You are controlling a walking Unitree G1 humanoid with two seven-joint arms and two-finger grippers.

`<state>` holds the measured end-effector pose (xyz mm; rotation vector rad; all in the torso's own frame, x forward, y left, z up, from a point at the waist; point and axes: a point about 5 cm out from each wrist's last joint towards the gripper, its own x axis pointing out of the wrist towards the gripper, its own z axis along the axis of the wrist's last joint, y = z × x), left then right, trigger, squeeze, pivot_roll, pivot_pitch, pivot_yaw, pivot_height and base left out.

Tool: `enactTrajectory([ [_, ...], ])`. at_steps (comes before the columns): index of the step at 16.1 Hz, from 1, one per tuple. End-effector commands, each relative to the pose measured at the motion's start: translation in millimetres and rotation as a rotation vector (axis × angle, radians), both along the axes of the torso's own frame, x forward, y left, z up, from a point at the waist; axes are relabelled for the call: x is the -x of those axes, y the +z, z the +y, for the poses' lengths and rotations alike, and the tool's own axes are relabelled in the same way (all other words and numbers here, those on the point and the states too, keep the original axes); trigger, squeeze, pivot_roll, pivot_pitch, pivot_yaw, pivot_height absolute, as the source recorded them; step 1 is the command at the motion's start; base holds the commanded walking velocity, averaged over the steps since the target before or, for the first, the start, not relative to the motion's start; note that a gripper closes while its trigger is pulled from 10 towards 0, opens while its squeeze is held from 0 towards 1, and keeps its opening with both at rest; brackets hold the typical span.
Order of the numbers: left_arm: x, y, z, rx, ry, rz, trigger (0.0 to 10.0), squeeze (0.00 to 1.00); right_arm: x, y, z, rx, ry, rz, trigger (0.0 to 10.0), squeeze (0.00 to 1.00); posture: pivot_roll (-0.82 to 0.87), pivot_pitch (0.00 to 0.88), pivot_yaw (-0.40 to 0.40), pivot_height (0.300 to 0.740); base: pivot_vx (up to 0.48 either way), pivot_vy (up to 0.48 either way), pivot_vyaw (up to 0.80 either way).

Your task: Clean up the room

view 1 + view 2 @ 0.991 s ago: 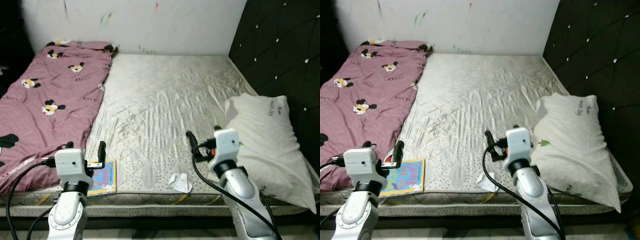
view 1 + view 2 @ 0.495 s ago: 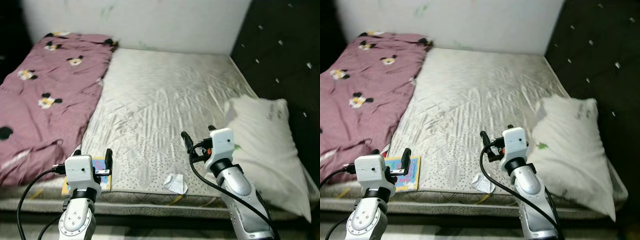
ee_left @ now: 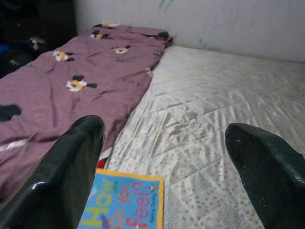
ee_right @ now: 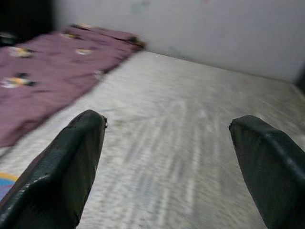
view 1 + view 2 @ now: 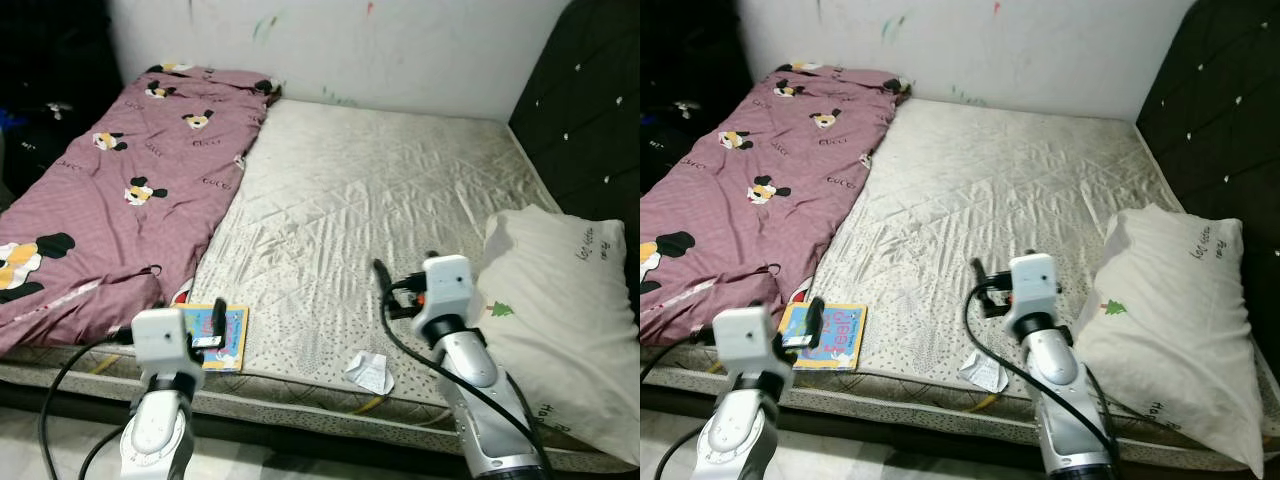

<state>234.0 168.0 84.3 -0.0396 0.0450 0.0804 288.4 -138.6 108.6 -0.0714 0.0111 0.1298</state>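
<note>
Both claws spread wide, empty — left claw (image 3: 162, 167) just above the book (image 5: 222, 338) at the bed (image 5: 400, 200) edge, right claw (image 4: 167, 162) over bare mattress. Risk: nudging the book floorward; crumpled paper (image 5: 368, 371) may get overlooked.

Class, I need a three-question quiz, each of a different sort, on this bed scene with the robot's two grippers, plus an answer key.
1. True or false: the children's book lies near the mattress front edge, beside the maroon blanket.
2. Multiple choice: the crumpled paper lies closest to which? A) the wall B) the front edge of the mattress C) the top of the white pillow
3. Fill in: the left gripper hovers over the book with its fingers ____.

Key
1. True.
2. B. It sits near the front edge, between the book and the pillow, close below the right gripper.
3. Open; both grippers are spread and hold nothing.
</note>
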Motion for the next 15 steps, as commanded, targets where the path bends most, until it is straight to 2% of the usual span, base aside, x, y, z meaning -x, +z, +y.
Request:
enactTrajectory([
  [1, -3.0, 1, 3.7, -0.022, 0.026, 0.000, 10.0, 0.00, -0.2, 1, -16.2, 0.006, -0.102, -0.009, 10.0, 0.00, -0.02, 0.011, -0.028, 0.740, 0.000, 0.000, 0.00],
  [2, -3.9, 4, 9.9, -0.066, 0.078, -0.017, 10.0, 0.00, 2.7, 2, -27.3, 0.018, -0.163, -0.016, 10.0, 0.00, -0.02, 0.012, -0.023, 0.740, 0.000, 0.000, 0.00],
  [4, 0.0, 9, 19.0, -0.074, 0.129, -0.030, 10.0, 0.00, 9.9, 1, -36.5, 0.031, -0.182, -0.017, 10.0, 0.00, -0.03, 0.018, -0.015, 0.740, 0.000, 0.000, 0.00],
  [5, 13.5, 11, 29.8, -0.096, 0.155, -0.021, 10.0, 0.00, 27.4, -2, -48.6, 0.057, -0.206, 0.000, 10.0, 0.00, -0.02, 0.035, -0.015, 0.740, 0.000, 0.000, 0.00],
  [6, 23.4, 10, 33.8, -0.108, 0.160, -0.011, 10.0, 0.00, 39.5, -7, -54.7, 0.077, -0.217, 0.021, 10.0, 0.00, -0.02, 0.041, -0.022, 0.740, 0.000, 0.000, 0.00],
  [8, 37.9, 2, 36.3, -0.123, 0.175, 0.023, 10.0, 0.00, 60.1, -18, -66.8, 0.105, -0.282, 0.076, 10.0, 0.00, 0.00, 0.048, -0.038, 0.740, 0.000, 0.000, 0.00],
  [9, 40.0, 0, 34.2, -0.119, 0.181, 0.031, 10.0, 0.00, 64.1, -20, -67.8, 0.106, -0.298, 0.086, 10.0, 0.00, -0.01, 0.053, -0.037, 0.740, 0.000, 0.000, 0.00],
  [11, 37.3, -1, 25.5, -0.098, 0.145, 0.044, 10.0, 0.00, 63.0, -20, -60.5, 0.101, -0.272, 0.091, 10.0, 0.00, -0.02, 0.059, -0.031, 0.740, 0.000, 0.000, -0.22],
  [15, 27.8, 4, 23.2, -0.096, 0.124, 0.026, 10.0, 0.00, 50.5, -16, -55.2, 0.084, -0.249, 0.076, 10.0, 0.00, -0.01, 0.058, -0.027, 0.740, 0.000, 0.000, -0.80],
])
